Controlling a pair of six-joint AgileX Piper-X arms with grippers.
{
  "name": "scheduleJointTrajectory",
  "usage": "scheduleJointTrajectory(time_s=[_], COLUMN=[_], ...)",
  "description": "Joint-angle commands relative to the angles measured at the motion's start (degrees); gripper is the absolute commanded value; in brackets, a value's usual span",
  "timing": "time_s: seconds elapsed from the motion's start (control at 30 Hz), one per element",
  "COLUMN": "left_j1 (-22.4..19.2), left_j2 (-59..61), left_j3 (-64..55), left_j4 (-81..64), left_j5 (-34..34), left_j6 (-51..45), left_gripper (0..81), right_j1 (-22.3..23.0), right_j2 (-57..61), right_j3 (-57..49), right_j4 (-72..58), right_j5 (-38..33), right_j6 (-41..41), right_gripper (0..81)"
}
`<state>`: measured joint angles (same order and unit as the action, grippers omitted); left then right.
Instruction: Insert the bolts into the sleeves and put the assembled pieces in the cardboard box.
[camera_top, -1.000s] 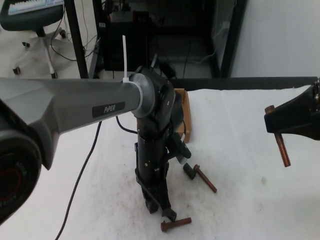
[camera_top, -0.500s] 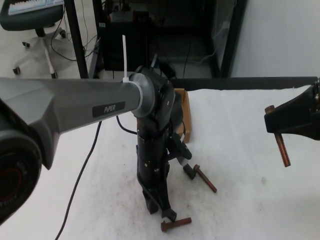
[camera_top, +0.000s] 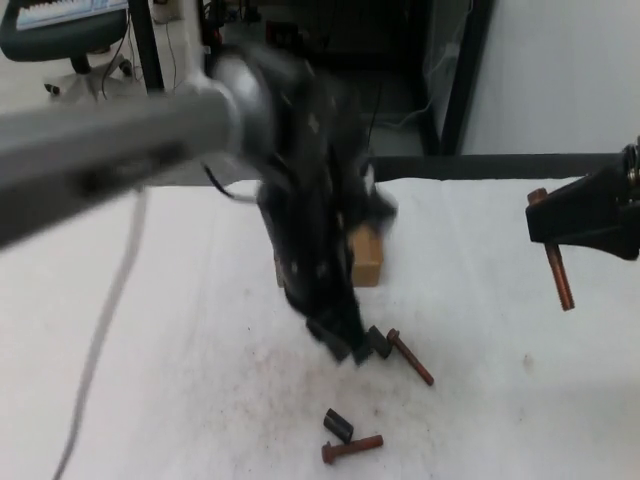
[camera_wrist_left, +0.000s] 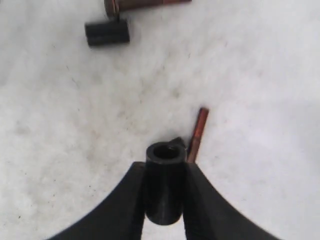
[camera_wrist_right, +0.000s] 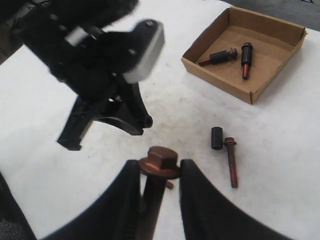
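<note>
Bolt (camera_wrist_right: 159, 161) in the right gripper (camera_wrist_right: 158, 167) and loose bolt (camera_wrist_right: 231, 162): coppery-brown metal, dull and slightly rusty, with a faint sheen on the hexagonal head. Sleeve (camera_wrist_left: 164, 190) in the left gripper (camera_wrist_left: 165, 172) and loose sleeve (camera_wrist_right: 216, 138): black, smooth and matt, plastic- or rubber-like; the gripper fingers (camera_wrist_left: 125, 205) are smooth black plastic with a low satin gloss. Cardboard box (camera_wrist_right: 220, 79): plain brown matt paperboard with raw cut edges; bench cover (camera_wrist_left: 250, 75): white, fibrous, cloth-like and rough, flecked with faint rust-coloured smudges.
</note>
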<state>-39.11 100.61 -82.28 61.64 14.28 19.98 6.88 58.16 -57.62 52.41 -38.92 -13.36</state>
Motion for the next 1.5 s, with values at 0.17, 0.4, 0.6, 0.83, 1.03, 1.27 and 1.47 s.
scheduleJointTrajectory(time_s=[0.17,0.4,0.6,0.83,1.03,1.27,1.47], left_j1=[-0.35,-0.35,-0.35,1.20,4.31,7.66,7.86], left_j2=[-24.90,-42.28,-42.27,-40.69,-40.57,-40.57,-40.57], left_j3=[24.39,51.92,64.65,65.37,65.37,65.37,65.37], left_j4=[-22.59,-71.74,-97.32,-97.09,-97.09,-97.01,-97.01], left_j5=[-7.16,-13.24,-11.90,8.75,16.00,24.51,27.45], left_j6=[-11.95,-24.93,-27.74,-28.18,-28.18,-30.52,-30.94], left_gripper=[0.3,0.3,0.3,0.3,0.3,0.3,0.3], right_j1=[-0.22,-0.11,0.15,7.15,16.60,22.75,25.24], right_j2=[-0.71,-0.60,-0.60,1.73,7.31,11.66,11.90], right_j3=[-0.13,0.19,7.43,18.66,19.37,19.37,19.37], right_j4=[-2.70,-14.54,-42.80,-73.50,-74.87,-82.77,-91.04], right_j5=[-0.51,-0.51,-0.51,-0.51,2.93,2.77,2.62], right_j6=[1.35,8.22,27.29,36.93,31.72,31.24,31.14], right_gripper=[0.8,0.8,0.8,0.8,0.8,0.8,0.8])
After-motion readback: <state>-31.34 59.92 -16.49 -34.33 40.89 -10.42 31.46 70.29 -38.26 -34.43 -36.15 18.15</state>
